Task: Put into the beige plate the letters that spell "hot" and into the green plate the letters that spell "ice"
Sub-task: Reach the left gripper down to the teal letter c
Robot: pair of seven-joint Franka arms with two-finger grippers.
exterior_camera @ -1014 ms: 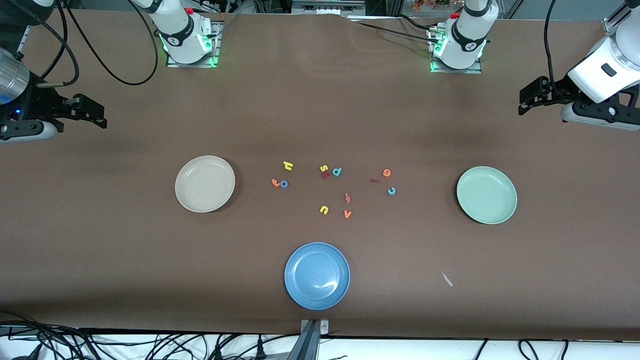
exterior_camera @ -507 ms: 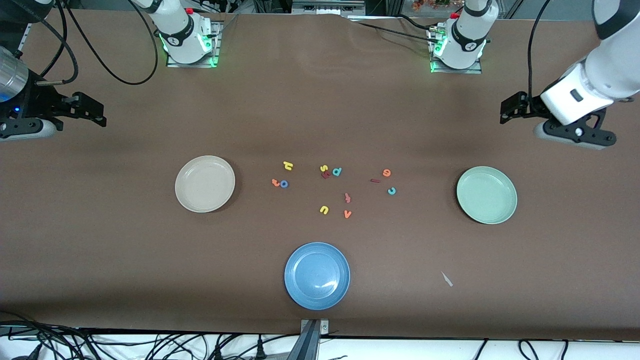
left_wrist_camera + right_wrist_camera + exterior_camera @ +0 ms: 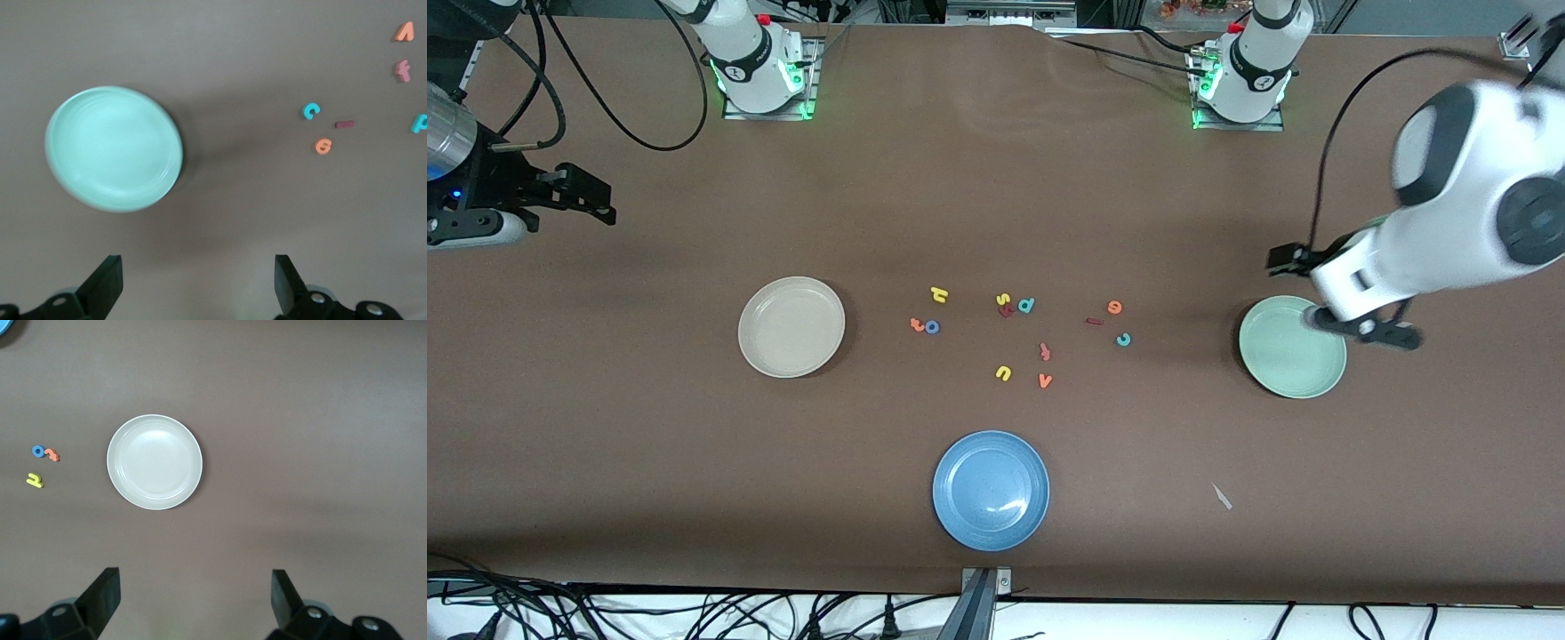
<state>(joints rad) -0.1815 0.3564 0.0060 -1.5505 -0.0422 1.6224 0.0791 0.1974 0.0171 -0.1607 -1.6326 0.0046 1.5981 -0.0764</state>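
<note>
Left wrist view: I am holding the left gripper (image 3: pixel 193 287) wide open and empty over the table beside the green plate (image 3: pixel 113 149), having swung it in from the table's end. The c (image 3: pixel 1124 339), e (image 3: pixel 1114 307) and i (image 3: pixel 1094 321) are lying untouched near that plate. The right gripper (image 3: pixel 190 600) is waiting, open and empty, with the beige plate (image 3: pixel 791 326) and the h (image 3: pixel 938 293), o (image 3: pixel 932 327) and t (image 3: pixel 917 324) unmoved.

No printed labels or brands legible; the only readable characters are foam letters on the table (image 3: pixel 996 178): h (image 3: pixel 938 293), t (image 3: pixel 916 324), o (image 3: pixel 932 327), s (image 3: pixel 1002 300), d (image 3: pixel 1026 305), f (image 3: pixel 1045 351), u (image 3: pixel 1003 373), v (image 3: pixel 1045 381), i (image 3: pixel 1094 321), e (image 3: pixel 1114 308), c (image 3: pixel 1124 339).
</note>
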